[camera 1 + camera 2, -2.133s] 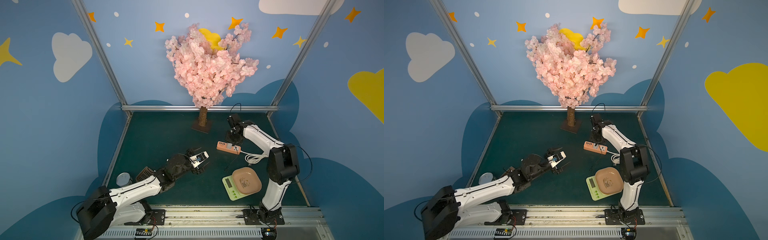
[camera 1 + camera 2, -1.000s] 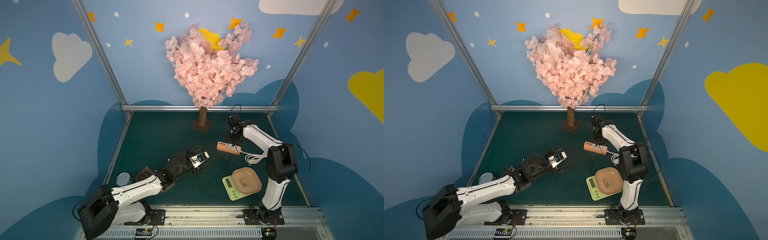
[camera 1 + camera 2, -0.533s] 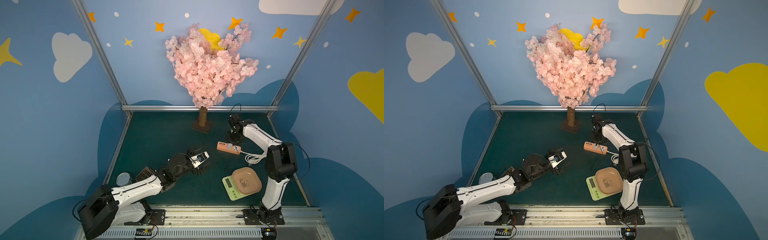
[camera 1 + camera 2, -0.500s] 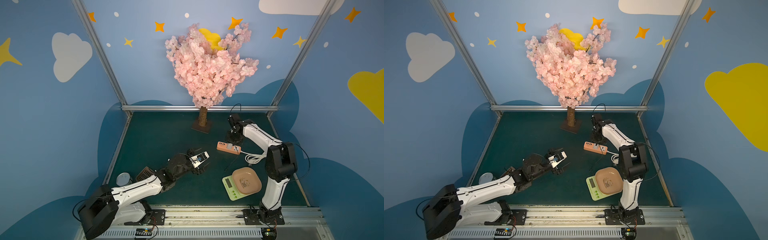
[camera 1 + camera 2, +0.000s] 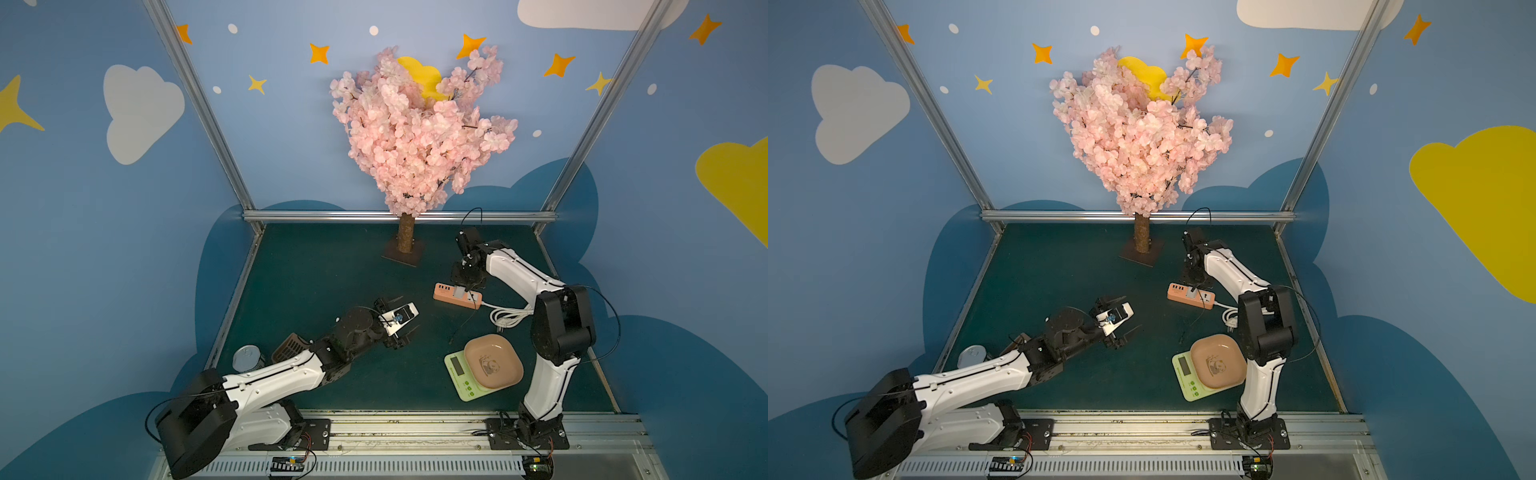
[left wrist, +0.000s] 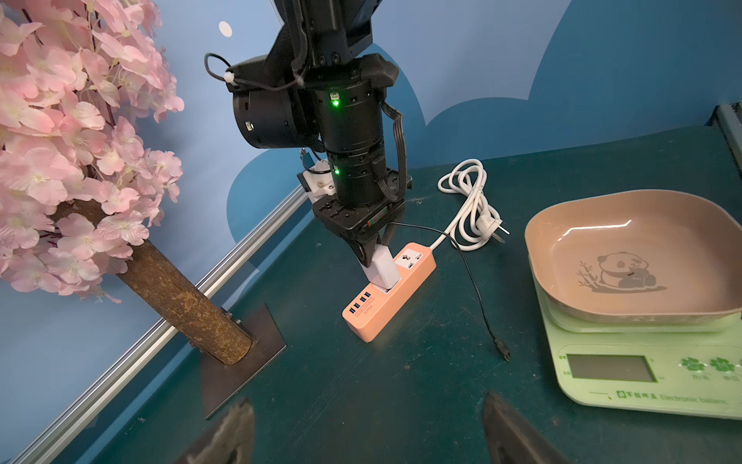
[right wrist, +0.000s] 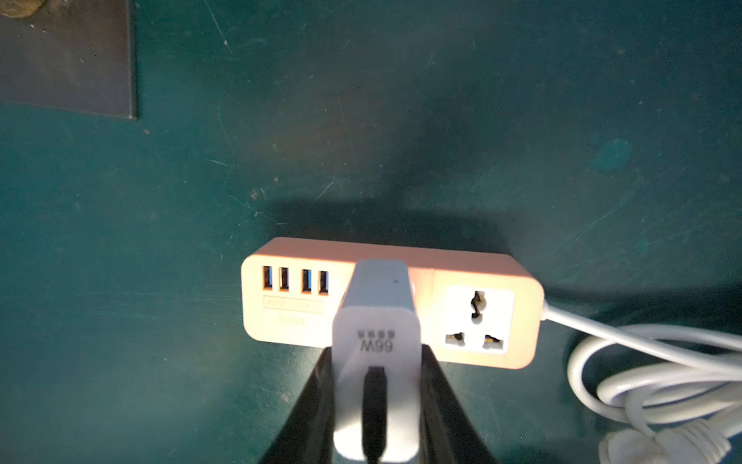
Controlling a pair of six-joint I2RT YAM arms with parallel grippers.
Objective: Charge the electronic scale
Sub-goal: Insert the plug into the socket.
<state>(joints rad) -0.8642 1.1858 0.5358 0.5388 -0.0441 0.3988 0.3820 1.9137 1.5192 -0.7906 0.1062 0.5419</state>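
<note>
Right end effector clamped on small white charger block at orange power strip. Left end effector apart. Pale-green flat electronic scale lies to its right on dark-green worktop, near right arm's base.

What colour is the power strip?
The power strip is peach-orange with a white socket panel; clearest in the right wrist view.
</note>
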